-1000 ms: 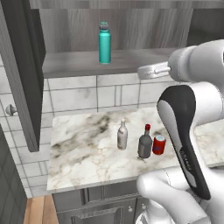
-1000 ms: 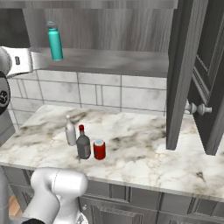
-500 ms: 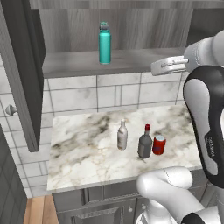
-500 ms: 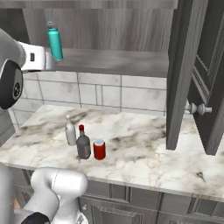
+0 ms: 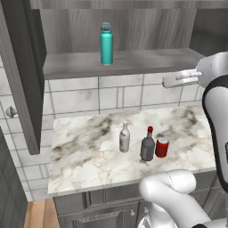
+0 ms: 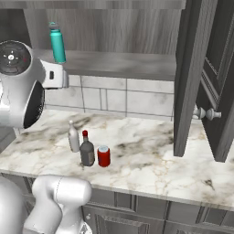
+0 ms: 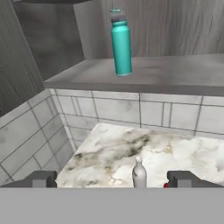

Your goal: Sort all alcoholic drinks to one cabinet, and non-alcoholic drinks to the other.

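Gripper (image 7: 112, 179) spread wide, holding nothing, up off the surface (image 5: 89, 151) at about shelf height and pointing back at the cabinet.

Near row on the surface: squat dark bottle with the red cap (image 5: 147, 144), red soda can (image 5: 161, 147) just beside it, slim pale bottle (image 5: 124, 138) on its other side, slightly further back. All three upright, close together but apart, none sorted.

Further back and up: teal bottle (image 5: 106, 43) stands upright on the grey shelf (image 5: 147, 62) of the open wall cabinet (image 5: 133, 26). Reads as one of four placed, so roughly a quarter done. Left: can goes with the teal bottle, both alcohol bottles go to the other cabinet.

Obstacles: open cabinet doors hang either side of the shelf, left door (image 5: 20, 75) and right door (image 6: 189, 77), knobs sticking out. The cluster is tight, so picking the can risks nudging the dark bottle. Can't tell where the second cabinet's opening is.
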Robot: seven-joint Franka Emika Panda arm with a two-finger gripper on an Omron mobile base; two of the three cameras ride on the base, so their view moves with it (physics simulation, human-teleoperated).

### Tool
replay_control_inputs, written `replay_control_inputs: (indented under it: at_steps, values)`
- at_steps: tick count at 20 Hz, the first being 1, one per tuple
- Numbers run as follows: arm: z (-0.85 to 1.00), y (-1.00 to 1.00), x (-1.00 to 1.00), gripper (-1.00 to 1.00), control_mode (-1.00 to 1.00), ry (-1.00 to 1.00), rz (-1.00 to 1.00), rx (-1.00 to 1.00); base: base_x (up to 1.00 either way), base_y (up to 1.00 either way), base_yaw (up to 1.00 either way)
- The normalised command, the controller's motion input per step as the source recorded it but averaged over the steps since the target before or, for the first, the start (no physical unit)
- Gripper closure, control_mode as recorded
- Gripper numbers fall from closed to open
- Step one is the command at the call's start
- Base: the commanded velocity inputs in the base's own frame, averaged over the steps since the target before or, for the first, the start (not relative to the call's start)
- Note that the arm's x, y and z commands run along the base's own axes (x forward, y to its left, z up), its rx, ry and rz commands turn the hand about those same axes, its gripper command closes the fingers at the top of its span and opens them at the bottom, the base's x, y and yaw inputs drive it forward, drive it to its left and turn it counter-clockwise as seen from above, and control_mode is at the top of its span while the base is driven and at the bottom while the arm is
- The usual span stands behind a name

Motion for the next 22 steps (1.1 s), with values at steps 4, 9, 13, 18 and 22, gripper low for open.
replay_control_inputs:
  at_steps: [4, 9, 13, 18, 22]
  values:
    - [-0.21, -0.06, 0.00, -1.00, -1.00, 0.00, 0.10, 0.07, 0.00, 0.00, 0.00]
    - [-0.17, -0.05, 0.00, -1.00, -1.00, 0.00, 0.08, 0.04, 0.00, 0.00, 0.00]
    - [-0.20, -0.03, 0.03, -1.00, -1.00, 0.00, 0.09, 0.05, 0.00, 0.00, 0.00]
    - [-0.23, -0.15, 0.05, -1.00, -1.00, 0.02, 0.08, 0.04, 0.00, 0.00, 0.00]
    - [-0.25, -0.25, 0.11, -1.00, -1.00, 0.06, 0.08, 0.05, 0.00, 0.00, 0.00]
